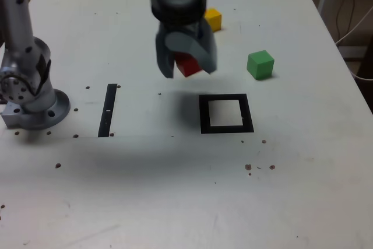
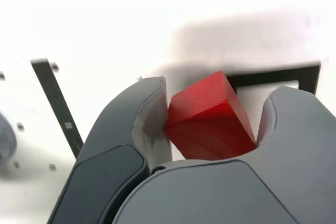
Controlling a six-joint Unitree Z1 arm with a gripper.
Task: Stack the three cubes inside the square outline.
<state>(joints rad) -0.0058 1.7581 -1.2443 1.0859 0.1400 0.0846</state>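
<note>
So I've got the small solid red cube [image 2: 210, 116] pinched in my dark grey gripper [image 1: 186, 65], hanging in the air just up and to the exterior view's left of the thick black square outline [image 1: 226, 127]. The outline's pale centre is bare. The green cube [image 1: 260, 64] and yellow cube [image 1: 213, 18] sit on the white table [image 1: 175, 190] beyond the outline.
</note>
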